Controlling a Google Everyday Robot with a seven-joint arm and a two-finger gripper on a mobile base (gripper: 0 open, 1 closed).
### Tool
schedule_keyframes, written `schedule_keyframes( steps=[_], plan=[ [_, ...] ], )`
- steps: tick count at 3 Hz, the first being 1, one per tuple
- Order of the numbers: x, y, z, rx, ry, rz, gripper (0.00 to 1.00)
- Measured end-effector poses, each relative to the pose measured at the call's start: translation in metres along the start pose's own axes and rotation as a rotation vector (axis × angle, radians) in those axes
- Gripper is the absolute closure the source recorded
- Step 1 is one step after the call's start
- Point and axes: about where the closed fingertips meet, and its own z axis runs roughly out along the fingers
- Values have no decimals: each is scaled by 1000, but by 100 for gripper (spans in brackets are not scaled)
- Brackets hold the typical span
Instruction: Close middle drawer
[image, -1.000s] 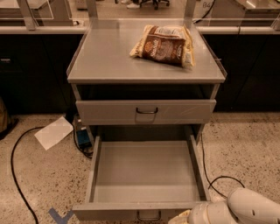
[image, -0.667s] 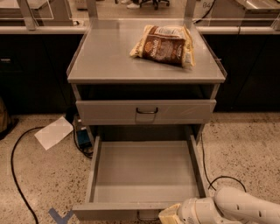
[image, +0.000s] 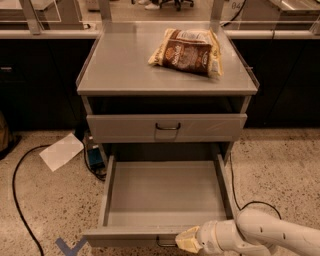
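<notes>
Speckled floor, grey cabinet (image: 125, 70), snack bag (image: 187, 50) on top surface. Middle drawer (image: 165, 195) stood pulled fully out, slide axis running away from camera. Claw (image: 186, 241) sat at its front panel, beside handle (image: 162, 244); cabinet lay straight beyond. Claw state: couldn't tell.

Grey middle drawer (image: 165, 197), plain; cream-white claw (image: 186, 241) at its front panel. Brown-and-tan snack bag (image: 186, 51) on grey worktop (image: 120, 65). Speckled beige floor (image: 280, 165).
</notes>
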Motion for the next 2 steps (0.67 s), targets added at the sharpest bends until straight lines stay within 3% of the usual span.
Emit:
schedule_keyframes(
  steps=[2],
  plan=[
    [-11,-20,16,45,-28,-10,100]
  ],
)
